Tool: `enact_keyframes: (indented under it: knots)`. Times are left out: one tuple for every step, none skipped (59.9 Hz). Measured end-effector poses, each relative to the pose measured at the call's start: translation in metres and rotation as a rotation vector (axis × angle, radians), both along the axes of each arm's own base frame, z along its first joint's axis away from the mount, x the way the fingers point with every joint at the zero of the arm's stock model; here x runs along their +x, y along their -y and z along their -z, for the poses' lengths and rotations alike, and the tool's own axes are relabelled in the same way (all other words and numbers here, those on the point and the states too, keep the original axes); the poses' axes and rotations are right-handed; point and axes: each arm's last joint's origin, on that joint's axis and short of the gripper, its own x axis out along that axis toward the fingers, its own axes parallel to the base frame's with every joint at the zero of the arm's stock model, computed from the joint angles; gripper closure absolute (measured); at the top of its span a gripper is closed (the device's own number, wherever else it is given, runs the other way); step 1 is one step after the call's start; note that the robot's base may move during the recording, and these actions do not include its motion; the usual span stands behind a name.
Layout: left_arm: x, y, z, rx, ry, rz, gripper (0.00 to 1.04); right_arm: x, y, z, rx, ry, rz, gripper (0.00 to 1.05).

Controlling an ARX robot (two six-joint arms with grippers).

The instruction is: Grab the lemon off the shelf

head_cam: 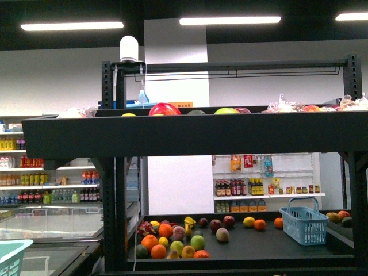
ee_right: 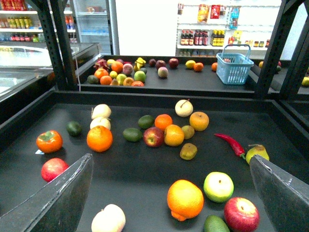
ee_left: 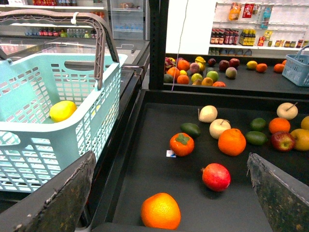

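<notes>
While my front camera only gives me the shelf (head_cam: pixel 190 135) from low down, with its upper tray's dark rim across the middle and fruit tops peeking over it, the wrist cameras look straight onto the tray. Starting at the left, the left wrist view shows what the other two do not: the lemon (ee_left: pixel 63 110) lying inside a pale teal basket (ee_left: pixel 58 145) that sits just beside the tray's left edge, off the shelf. The left gripper (ee_left: pixel 171 198) has its fingers (ee_left: pixel 53 203) spread wide, with nothing between them; the lemon is off to that gripper's left, apart from it, while an orange (ee_left: pixel 160 210) lies on the tray between the fingers. Moving right, the right wrist view shows the same tray from its other side, scattered with fruit and a red chilli (ee_right: pixel 231 144), but no lemon that I can make out. The right gripper (ee_right: pixel 171 193) is likewise spread and empty, above another orange (ee_right: pixel 185 199).
</notes>
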Motion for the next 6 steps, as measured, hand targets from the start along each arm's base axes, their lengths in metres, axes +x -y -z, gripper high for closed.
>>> enact_keyframes:
  knots:
    - [0.0000, 0.0000, 0.0000, 0.000, 0.000, 0.000, 0.08, 0.0000, 0.0000, 0.0000, 0.000, 0.000, 0.000, 0.07]
    - [0.0000, 0.0000, 0.0000, 0.000, 0.000, 0.000, 0.08, 0.0000, 0.0000, 0.0000, 0.000, 0.000, 0.000, 0.07]
    - [0.0000, 0.0000, 0.0000, 0.000, 0.000, 0.000, 0.08, 0.0000, 0.0000, 0.0000, 0.000, 0.000, 0.000, 0.07]
    - [0.0000, 0.0000, 0.0000, 0.000, 0.000, 0.000, 0.08, 0.0000, 0.0000, 0.0000, 0.000, 0.000, 0.000, 0.07]
    - [0.0000, 0.0000, 0.0000, 0.000, 0.000, 0.000, 0.08, 0.0000, 0.0000, 0.0000, 0.000, 0.000, 0.000, 0.07]
    - [0.0000, 0.0000, 0.0000, 0.000, 0.000, 0.000, 0.08, 0.0000, 0.0000, 0.0000, 0.000, 0.000, 0.000, 0.07]
